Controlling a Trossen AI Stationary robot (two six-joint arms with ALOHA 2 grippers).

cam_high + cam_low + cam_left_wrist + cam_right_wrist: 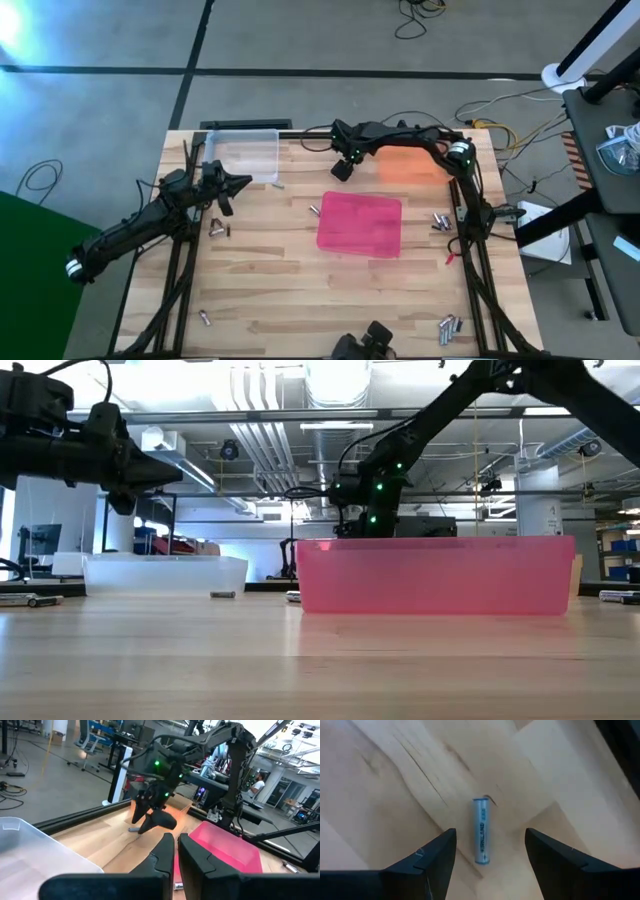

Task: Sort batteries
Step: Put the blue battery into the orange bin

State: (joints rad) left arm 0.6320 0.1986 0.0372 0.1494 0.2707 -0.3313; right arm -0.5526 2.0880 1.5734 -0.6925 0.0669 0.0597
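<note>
My right gripper (490,835) is open and points down at a silvery battery (481,831) lying flat on the wood. Its fingers stand on either side of the battery without touching it. This spot lies at the far middle of the table (342,172), between the clear tray (245,155) and the orange tray (408,165). My left gripper (243,184) hangs raised above the table (165,472) beside the clear tray. It points toward the table's right edge, its fingers (165,847) shut to a thin slit. Nothing shows between its tips.
A pink tray (324,228) stands in the middle of the table. Loose batteries lie near the left arm (218,228), beside the pink tray (313,210), at the right (438,220), and at the near corners (203,318) (448,328). Bare wood lies along the near side.
</note>
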